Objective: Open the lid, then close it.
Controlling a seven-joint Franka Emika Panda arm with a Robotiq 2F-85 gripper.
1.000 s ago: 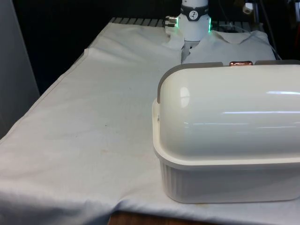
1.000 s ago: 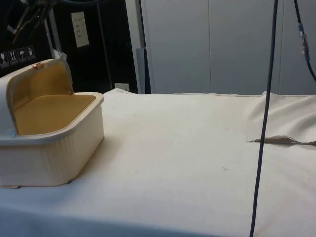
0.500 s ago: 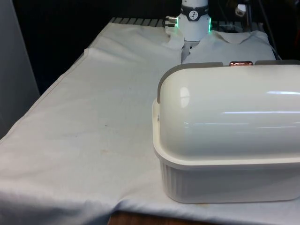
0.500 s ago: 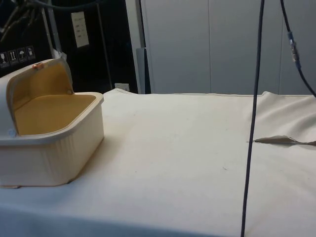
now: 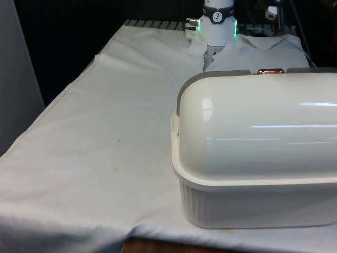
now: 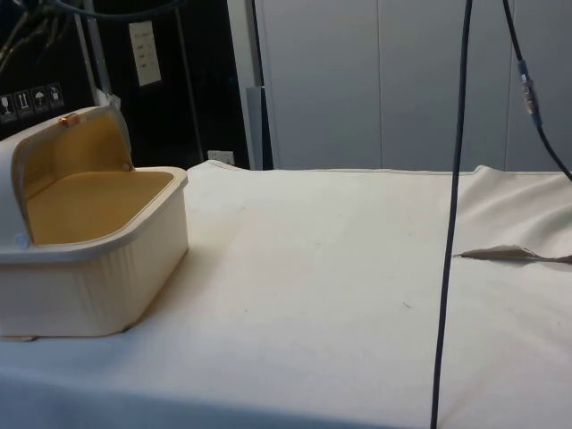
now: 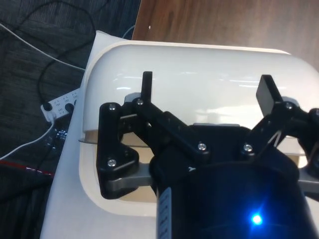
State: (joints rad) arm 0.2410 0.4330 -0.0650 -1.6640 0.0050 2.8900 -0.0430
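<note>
A cream bread box (image 5: 253,158) stands at the front view's right with its back to that camera. Its rounded lid (image 5: 258,116) is rolled back, and the copper handle (image 5: 270,71) sits at the top. From the side, the bread box (image 6: 98,277) is open, showing a yellow inside (image 6: 89,206) with the lid (image 6: 36,147) curled over the rear. My gripper (image 7: 207,89) hovers above the white lid (image 7: 199,59), apart from it. It is open, with nothing between its fingers (image 7: 147,84).
A dark cable (image 6: 447,268) hangs down through the side view in front of the cloth. A fold (image 6: 509,255) lifts the cloth at that view's right. The robot's base (image 5: 218,21) stands behind the box. A power strip and cords (image 7: 57,104) lie on the floor.
The hanging cable in the side view has swung a little to the left. The bread box and its lid have not moved.
</note>
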